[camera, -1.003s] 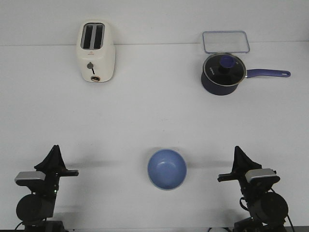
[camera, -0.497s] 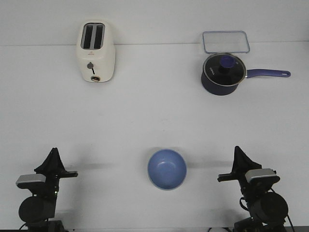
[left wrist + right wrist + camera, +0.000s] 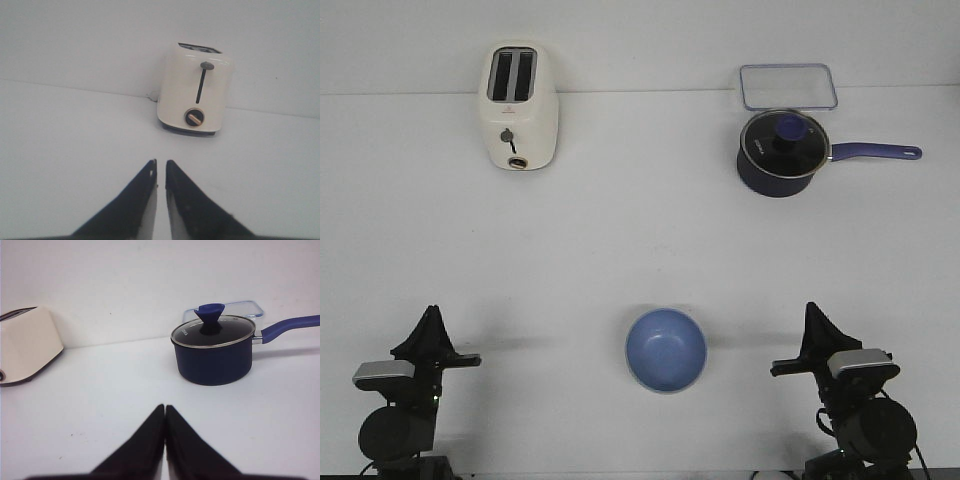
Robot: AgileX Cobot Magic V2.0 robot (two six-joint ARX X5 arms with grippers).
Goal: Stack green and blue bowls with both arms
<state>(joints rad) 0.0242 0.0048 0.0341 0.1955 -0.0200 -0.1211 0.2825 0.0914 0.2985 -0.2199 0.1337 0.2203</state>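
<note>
White table [image 3: 640,230] | blue bowl [image 3: 666,349] centre | both hands low, closed, empty

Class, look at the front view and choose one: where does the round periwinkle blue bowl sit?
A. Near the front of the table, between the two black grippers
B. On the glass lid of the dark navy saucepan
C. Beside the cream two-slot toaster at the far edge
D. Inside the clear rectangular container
A: the round periwinkle blue bowl rests on the white table between the left gripper and right gripper, touching neither, far from the toaster and saucepan.
</note>
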